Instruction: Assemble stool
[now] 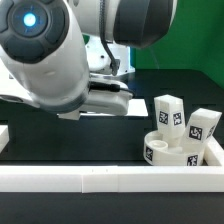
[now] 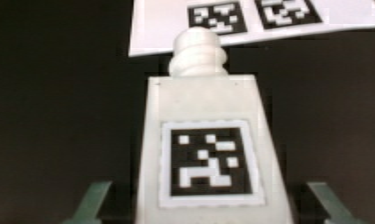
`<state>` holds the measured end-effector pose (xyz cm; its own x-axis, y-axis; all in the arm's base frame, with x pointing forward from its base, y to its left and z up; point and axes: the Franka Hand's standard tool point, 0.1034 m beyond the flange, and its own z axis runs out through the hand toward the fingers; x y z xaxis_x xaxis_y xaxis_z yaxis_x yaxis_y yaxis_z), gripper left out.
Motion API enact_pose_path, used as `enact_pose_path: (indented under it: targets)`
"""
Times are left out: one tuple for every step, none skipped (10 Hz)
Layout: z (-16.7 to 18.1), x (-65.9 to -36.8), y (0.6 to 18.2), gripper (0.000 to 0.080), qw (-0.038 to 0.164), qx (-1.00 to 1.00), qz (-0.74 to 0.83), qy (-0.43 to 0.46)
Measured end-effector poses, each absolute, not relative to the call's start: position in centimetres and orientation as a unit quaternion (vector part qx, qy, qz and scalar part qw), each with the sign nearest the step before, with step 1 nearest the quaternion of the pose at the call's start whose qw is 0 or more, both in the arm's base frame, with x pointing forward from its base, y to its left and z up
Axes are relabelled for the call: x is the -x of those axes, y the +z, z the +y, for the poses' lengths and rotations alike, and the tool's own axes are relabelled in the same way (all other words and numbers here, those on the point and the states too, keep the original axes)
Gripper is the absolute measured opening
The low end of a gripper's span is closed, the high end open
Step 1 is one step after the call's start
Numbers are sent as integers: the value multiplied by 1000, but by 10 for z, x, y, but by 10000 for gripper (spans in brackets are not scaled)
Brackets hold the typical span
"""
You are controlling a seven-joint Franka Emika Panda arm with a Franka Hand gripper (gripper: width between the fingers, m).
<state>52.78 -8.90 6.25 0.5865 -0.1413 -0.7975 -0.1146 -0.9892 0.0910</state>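
Note:
In the wrist view a white leg (image 2: 205, 120) with a black-and-white tag fills the middle, its ribbed screw tip pointing away. My gripper (image 2: 210, 198) is shut on this leg, one dark finger (image 2: 102, 200) on each side of its wide end. In the exterior view the round seat (image 1: 165, 153) sits at the right. Two more tagged legs (image 1: 167, 112) (image 1: 202, 127) stand up from it. The arm (image 1: 50, 55) fills the upper left of that view and hides my fingers and the held leg.
The marker board (image 2: 228, 22) lies on the black table beyond the held leg's tip. A long white border rail (image 1: 100, 180) runs along the front of the table, with a side piece (image 1: 214, 150) beside the seat.

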Motion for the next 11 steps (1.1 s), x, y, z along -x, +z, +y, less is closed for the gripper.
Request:
enact_pose_path:
  targets:
    - [-90,-543,59,335,21,-914,-67,-399]
    - [-85,-548,66,335,20,-929,-63,-365]
    - [-78,-558,73,335,21,-949,-56,-309]
    - [-68,-556,82,337,16,-957,-50,-286]
    - [-63,-567,88,337,15,-972,-46,-232]
    - [-64,-571,87,337,19,-984,-44,-172]
    - [-65,-568,86,337,19,-988,-45,-145]
    - [-66,-576,86,337,25,-994,-43,-92]
    - [-68,-578,86,337,30,-998,-43,-47]
    - [-68,-581,87,337,37,-998,-40,9]
    - [-61,-579,96,337,35,-997,-38,56]
